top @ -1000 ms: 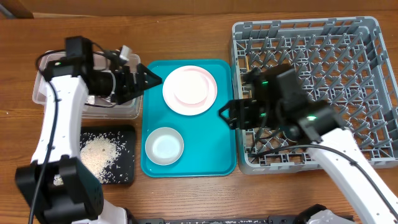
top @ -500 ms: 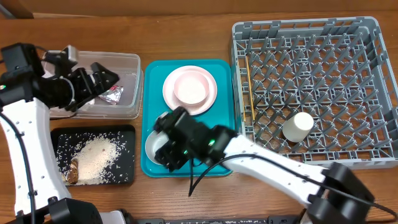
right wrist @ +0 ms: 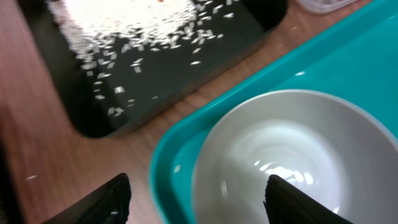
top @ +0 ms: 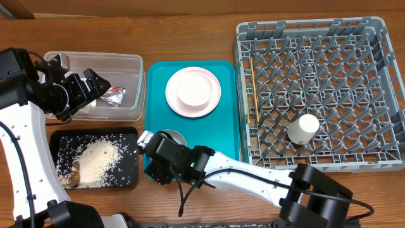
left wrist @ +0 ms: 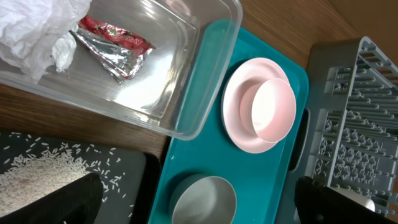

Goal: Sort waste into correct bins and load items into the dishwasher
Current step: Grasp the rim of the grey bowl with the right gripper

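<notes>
Right fingers (right wrist: 115, 200) wide over white bowl (right wrist: 286, 155) on teal tray (right wrist: 373, 56), left fingers (left wrist: 68, 199) wide; wooden table (top: 190, 31) beneath.

Top-down overview; wrist close-ups sharing tray (top: 218, 133)

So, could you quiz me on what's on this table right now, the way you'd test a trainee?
1. True or false: the small cream cup stands in the large grey plastic dish rack.
2. Where does the crinkled red-and-silver foil wrapper lie?
A) in the clear rectangular plastic tub
B) on the black rectangular tray
C) on the teal serving tray
3. Which arm's gripper hangs over the round white bowl?
Key: 1 true; 2 A; 3 the right gripper, its jaws open.
</notes>
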